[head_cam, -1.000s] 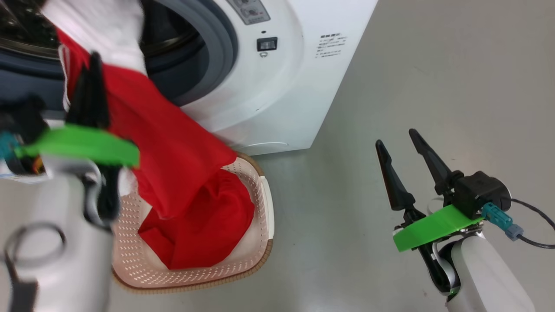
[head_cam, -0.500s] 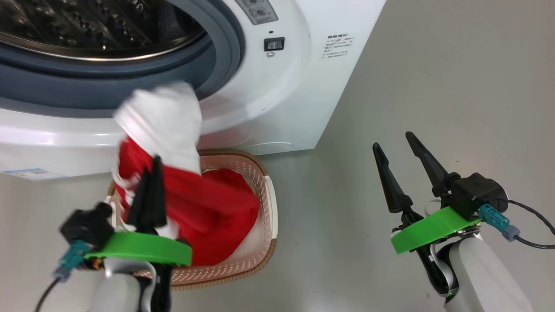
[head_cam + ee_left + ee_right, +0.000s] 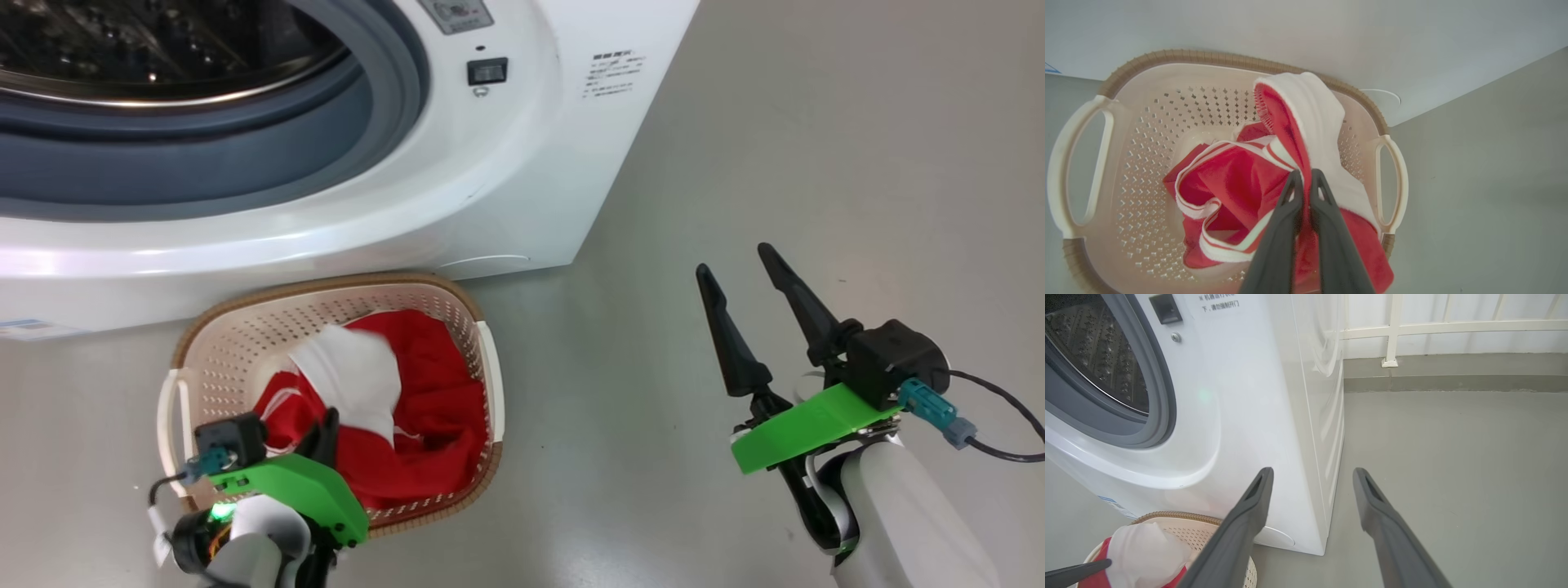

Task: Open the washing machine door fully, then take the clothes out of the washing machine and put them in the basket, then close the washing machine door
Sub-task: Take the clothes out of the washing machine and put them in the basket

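Left gripper is pinched tight on a fold of the red garment, low over the basket. Most of the garment lies heaped inside the basket, which sits on the grey floor just in front of the washing machine, below its open mouth. The white collar part stands up from the pinch. Right gripper hangs well off to the right, fingers spread wide and holding nothing.

The danger is in the letting go. If the arm rises before the fingers part, or the cloth catches on a finger, the garment could be dragged back out. The raised fold could also flop over the rim and trail on the floor. The basket looks light, so a low finger could nudge it. Closing the door is left to do.
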Robot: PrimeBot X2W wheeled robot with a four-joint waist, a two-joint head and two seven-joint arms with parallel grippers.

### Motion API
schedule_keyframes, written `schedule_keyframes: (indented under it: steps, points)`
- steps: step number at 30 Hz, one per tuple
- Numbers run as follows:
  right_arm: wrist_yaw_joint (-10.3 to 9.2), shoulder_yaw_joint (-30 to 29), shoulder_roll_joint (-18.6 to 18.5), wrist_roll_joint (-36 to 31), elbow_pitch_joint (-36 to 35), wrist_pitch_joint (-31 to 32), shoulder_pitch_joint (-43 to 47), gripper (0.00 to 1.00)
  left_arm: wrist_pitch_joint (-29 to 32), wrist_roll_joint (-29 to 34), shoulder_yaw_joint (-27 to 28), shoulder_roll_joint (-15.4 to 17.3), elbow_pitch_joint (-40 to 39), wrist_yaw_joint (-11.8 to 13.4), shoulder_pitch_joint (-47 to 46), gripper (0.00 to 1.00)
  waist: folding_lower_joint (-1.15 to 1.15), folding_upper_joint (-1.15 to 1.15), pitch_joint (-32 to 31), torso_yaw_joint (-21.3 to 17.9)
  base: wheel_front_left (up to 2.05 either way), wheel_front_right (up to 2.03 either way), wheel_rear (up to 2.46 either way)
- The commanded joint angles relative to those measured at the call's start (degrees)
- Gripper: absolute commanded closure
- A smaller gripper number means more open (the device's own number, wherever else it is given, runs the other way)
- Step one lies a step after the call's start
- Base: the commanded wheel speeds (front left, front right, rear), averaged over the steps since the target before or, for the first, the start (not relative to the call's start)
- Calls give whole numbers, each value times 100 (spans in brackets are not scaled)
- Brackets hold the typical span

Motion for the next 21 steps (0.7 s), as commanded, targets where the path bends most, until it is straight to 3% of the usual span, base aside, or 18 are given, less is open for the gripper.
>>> schedule_keyframes:
  steps: [1,9,15,16,18,21]
  points:
    - [37,167,34,29,-102,-37,-44,0,34,-95,46,72,225,-77,-141,100,0,0,41,-49,0,0,0]
    - [37,266,34,76,-47,-37,-141,0,389,-384,-406,71,1712,-237,-758,100,0,0,137,-233,0,0,0]
    - [37,299,34,126,-11,-37,-174,0,162,-396,-470,70,2058,-217,-919,100,0,0,181,-335,0,0,0]
    - [37,285,34,125,-6,-37,-173,0,60,-397,-471,70,2074,-217,-951,84,0,0,183,-331,0,0,0]
    - [37,261,34,118,0,-37,-164,0,-111,-367,-506,70,2099,-225,-1007,0,0,0,171,-315,0,0,0]
    - [37,222,34,100,34,-37,-149,0,-336,-321,-545,72,2116,-238,-1057,0,0,0,85,-273,0,0,0]
